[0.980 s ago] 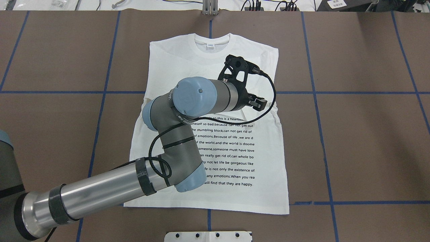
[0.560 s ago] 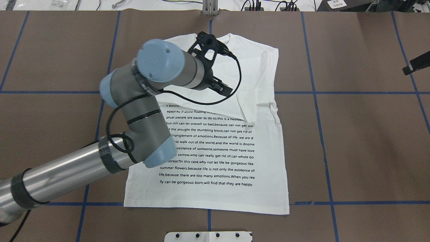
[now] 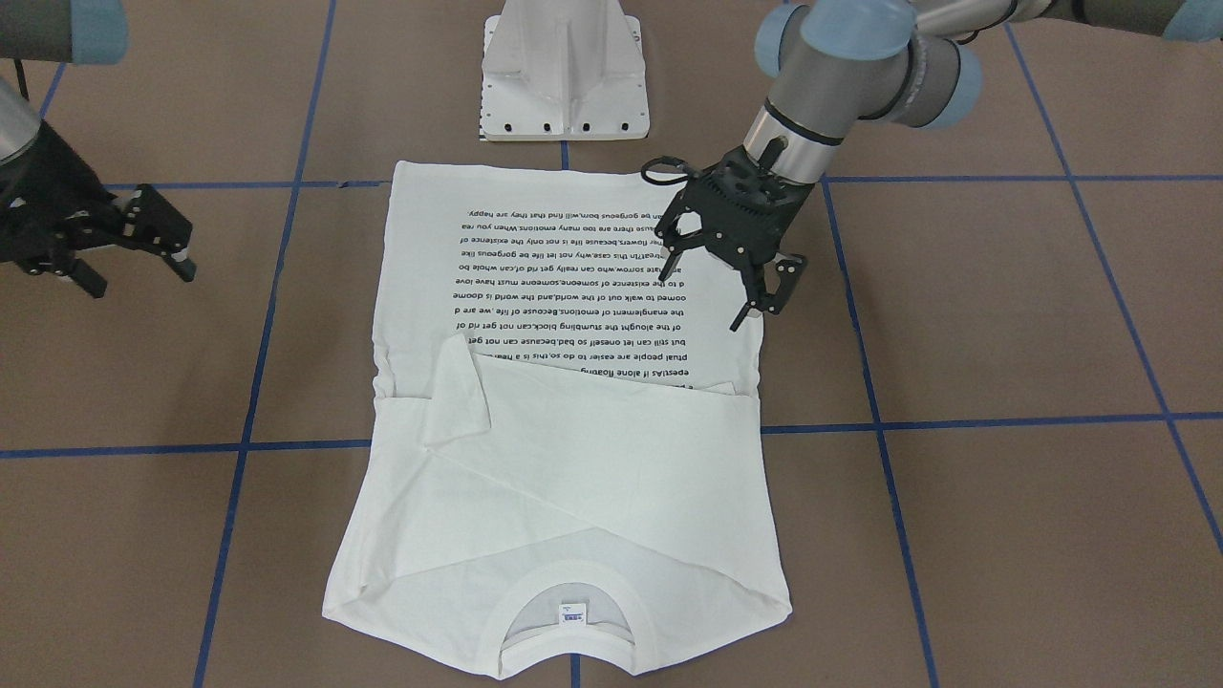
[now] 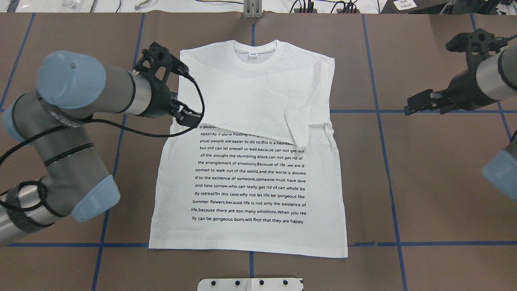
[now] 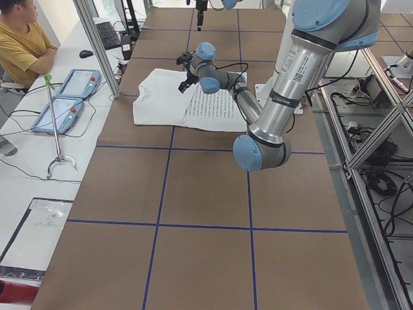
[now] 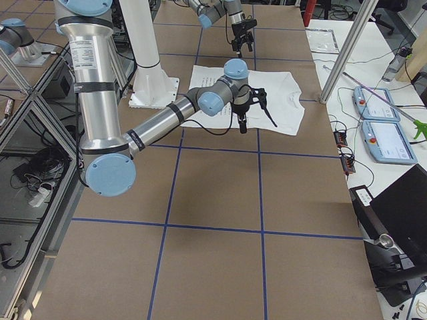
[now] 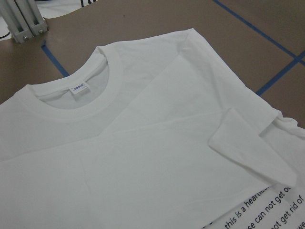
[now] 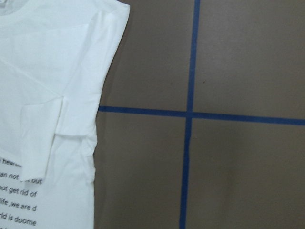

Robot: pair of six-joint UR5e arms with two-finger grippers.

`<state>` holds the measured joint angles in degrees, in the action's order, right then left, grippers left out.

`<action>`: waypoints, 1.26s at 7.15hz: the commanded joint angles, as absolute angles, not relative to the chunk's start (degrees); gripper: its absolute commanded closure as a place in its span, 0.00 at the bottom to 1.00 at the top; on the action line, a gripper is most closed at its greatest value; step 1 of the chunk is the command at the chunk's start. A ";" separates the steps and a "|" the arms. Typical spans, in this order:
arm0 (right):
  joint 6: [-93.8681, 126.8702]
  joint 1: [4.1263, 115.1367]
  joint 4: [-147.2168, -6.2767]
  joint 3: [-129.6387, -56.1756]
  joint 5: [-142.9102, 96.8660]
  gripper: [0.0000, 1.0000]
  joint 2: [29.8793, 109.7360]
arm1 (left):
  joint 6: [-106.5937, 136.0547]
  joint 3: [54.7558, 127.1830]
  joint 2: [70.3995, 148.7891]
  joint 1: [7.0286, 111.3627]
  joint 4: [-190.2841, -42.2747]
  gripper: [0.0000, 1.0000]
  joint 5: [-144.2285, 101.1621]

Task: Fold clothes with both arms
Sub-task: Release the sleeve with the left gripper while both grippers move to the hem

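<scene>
Shirt, white and long-sleeved, is spread flat mid-table, print upward, collar away from the robot. At its left edge the left gripper is seen spread wide, empty. Both sleeves are folded across the chest, one cuff hiding part of the top text lines. Well off the cloth, the right gripper is likewise parted, empty.
</scene>
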<state>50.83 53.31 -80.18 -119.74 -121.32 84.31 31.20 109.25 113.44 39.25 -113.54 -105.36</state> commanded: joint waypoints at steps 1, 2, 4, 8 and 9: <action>67.16 38.57 -80.07 -129.33 -110.90 0.00 88.22 | 36.88 122.11 98.41 39.38 -114.34 0.00 -106.26; 74.02 30.67 -79.98 -133.12 -103.78 0.00 90.94 | 43.27 125.91 94.43 38.68 -114.52 0.00 -106.17; 84.59 16.24 -74.23 -134.56 -89.20 0.00 96.65 | 56.01 126.03 89.15 30.36 -120.21 0.00 -103.99; 87.36 10.90 -70.22 -134.56 -84.38 0.00 100.64 | 75.46 121.13 88.76 12.43 -121.20 0.23 -92.48; 87.28 10.90 -70.22 -134.56 -84.20 0.00 100.63 | 75.58 119.37 89.03 12.22 -121.11 0.26 -91.94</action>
<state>87.28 11.00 -70.29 -134.56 -84.43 100.60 73.50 121.51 88.52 14.13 -121.16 -93.47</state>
